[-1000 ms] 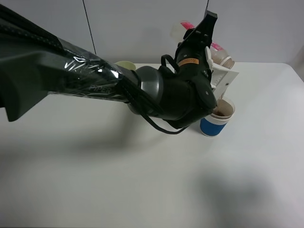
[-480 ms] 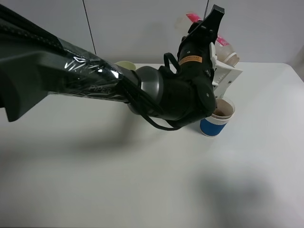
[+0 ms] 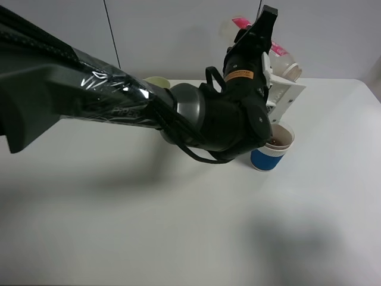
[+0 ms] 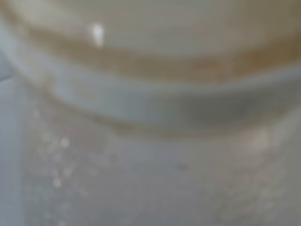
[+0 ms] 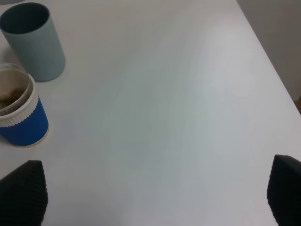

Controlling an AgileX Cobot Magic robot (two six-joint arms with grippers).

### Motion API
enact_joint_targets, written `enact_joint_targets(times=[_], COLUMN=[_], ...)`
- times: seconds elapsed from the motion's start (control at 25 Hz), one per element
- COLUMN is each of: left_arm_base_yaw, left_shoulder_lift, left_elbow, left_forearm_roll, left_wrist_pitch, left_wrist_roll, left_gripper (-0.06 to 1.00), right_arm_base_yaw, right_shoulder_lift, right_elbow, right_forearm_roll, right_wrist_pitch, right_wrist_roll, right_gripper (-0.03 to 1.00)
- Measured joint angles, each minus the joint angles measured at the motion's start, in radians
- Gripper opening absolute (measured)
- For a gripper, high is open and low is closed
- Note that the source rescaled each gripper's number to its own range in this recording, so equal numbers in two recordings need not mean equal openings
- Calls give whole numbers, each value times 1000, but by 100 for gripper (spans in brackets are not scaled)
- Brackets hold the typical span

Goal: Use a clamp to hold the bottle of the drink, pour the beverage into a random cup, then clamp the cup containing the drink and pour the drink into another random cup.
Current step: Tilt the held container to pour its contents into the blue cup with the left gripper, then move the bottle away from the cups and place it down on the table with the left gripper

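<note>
My left gripper (image 3: 275, 76), black with a white bracket, is shut on the bottle of the drink (image 3: 283, 61), which is held tilted, mouth down to the right, above the blue-banded cup (image 3: 269, 154). That cup stands on the table with dark brown beverage (image 3: 275, 142) inside. The left wrist view is filled by a blurred close-up of the translucent bottle (image 4: 150, 94). In the right wrist view the blue-banded cup (image 5: 21, 117) stands near the teal tumbler (image 5: 34, 43), and my right gripper (image 5: 153, 197) is open, its dark fingertips (image 5: 21, 190) wide apart over bare table. My left arm hides the teal tumbler from the exterior camera.
A pale yellow-green tumbler (image 3: 157, 82) stands at the back of the white table (image 3: 178, 226), partly behind my left arm. The plastic-wrapped left arm (image 3: 107, 98) crosses the table from the left. A grey wall runs behind the table.
My left gripper has lifted the tilted bottle slightly up and to the right above the blue-banded cup. The cup has stayed in place.
</note>
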Motion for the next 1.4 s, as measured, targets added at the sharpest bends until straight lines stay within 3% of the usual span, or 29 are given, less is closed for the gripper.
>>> enact_joint_targets(times=[0.36,0.6,0.88,1.4], left_arm_base_yaw=[-6,-6,-6,-6], left_shoulder_lift=[-47,-109,-200,-479], left_elbow=[0,32,154,504], left_forearm_roll=[-202,-303,-337,-339], left_wrist_pitch=[150,232,321,366], left_wrist_roll=[-172,-219,-272,-719], left_gripper=[2,2,2,2], right_arm_base_yaw=[0,0,0,0], right_shoulder_lift=[0,0,0,0], right_elbow=[0,0,0,0], right_forearm_roll=[0,0,0,0], right_wrist_pitch=[0,0,0,0], right_wrist_roll=[0,0,0,0], right_gripper=[80,80,80,80])
